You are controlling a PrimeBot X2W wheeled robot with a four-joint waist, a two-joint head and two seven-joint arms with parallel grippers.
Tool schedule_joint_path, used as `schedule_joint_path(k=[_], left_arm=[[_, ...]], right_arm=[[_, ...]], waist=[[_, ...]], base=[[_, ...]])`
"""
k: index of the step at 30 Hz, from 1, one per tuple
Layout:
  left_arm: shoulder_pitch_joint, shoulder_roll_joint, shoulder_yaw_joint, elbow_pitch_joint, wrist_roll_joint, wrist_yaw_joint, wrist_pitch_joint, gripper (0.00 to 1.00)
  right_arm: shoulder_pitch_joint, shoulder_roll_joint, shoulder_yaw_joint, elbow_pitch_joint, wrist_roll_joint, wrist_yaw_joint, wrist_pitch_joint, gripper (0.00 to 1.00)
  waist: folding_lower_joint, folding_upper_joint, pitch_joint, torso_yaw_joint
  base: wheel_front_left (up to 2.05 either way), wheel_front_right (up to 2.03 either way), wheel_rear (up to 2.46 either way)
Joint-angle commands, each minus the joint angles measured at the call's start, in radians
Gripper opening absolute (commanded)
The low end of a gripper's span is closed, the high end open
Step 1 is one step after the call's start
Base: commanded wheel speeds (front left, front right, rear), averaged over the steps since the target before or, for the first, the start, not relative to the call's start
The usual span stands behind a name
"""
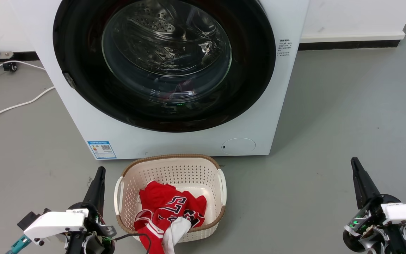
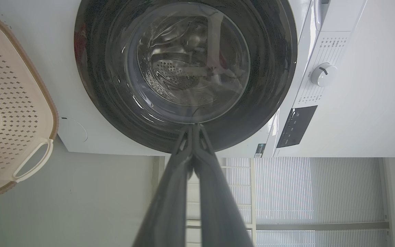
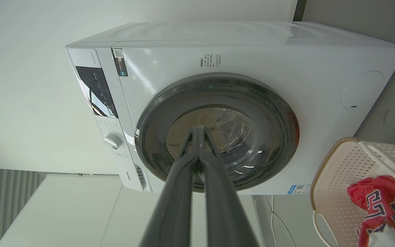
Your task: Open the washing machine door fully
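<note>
1. Black and long-fingered, left gripper (image 1: 100, 171) at lower left of head view: closed, tips pressed together, nothing held. In left wrist view (image 2: 194, 127), tips lined up over the door's dark lower rim.
2. Right gripper (image 1: 354, 163) at lower right of head view: likewise closed and empty, over grey floor (image 1: 330, 116). In right wrist view (image 3: 198, 129), tips together in line with the door glass.
3. Between the 2 grippers, nearer the left one: cream perforated laundry basket (image 1: 170, 157) on the floor, brown woven rim, white handles. Red jersey (image 1: 167, 206) with white trim heaped inside, spilling over the near edge.
4. Just behind the basket: white washing machine (image 1: 174, 143), well apart from both grippers. Blue label sticker (image 1: 101, 149) low on its left, round flap (image 1: 238, 145) low on its right. Round dial (image 2: 323, 73) on the control panel in left wrist view.
5. Across most of the machine front: washing machine door (image 1: 256, 70), glossy black rim around bulging clear glass, shut flat against the front. Perforated steel drum (image 1: 153, 24) visible through the glass.
6. Farther left on the floor: white cables (image 1: 12, 105). Behind all: white wall (image 1: 351, 17) with dark skirting.
</note>
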Motion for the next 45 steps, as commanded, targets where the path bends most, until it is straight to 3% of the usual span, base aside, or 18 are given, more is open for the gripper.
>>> schedule_joint_path(k=[1,21,22,32,45], left_arm=[[-0.006,-0.002,0.003,0.001,0.003,-0.003,0.003,0.0],[-0.006,-0.002,0.003,0.001,0.003,-0.003,0.003,0.0],[0.001,0.0,0.0,0.003,0.0,0.0,0.0,1.0],[0.037,-0.003,-0.014,0.01,0.041,0.0,-0.036,1.0],[0.054,-0.002,-0.038,-0.068,0.3,0.041,-0.097,1.0]], right_arm=[[-0.013,0.003,-0.001,0.001,-0.005,0.0,0.003,0.0],[-0.013,0.003,-0.001,0.002,-0.005,0.0,0.003,0.0],[0.002,0.0,0.0,0.002,0.0,0.0,0.001,1.0],[0.043,0.003,0.007,0.016,-0.044,0.0,-0.035,1.0],[0.07,0.002,0.027,-0.084,-0.33,0.0,-0.095,1.0]], waist=[[0.0,0.0,0.0,0.0],[0.0,0.0,0.0,0.0],[0.0,0.0,0.0,0.0],[0.0,0.0,0.0,0.0],[0.0,0.0,0.003,0.0]], base=[[0.0,0.0,0.0],[0.0,0.0,0.0],[0.0,0.0,0.0],[0.0,0.0,0.0],[0.0,0.0,0.0]])
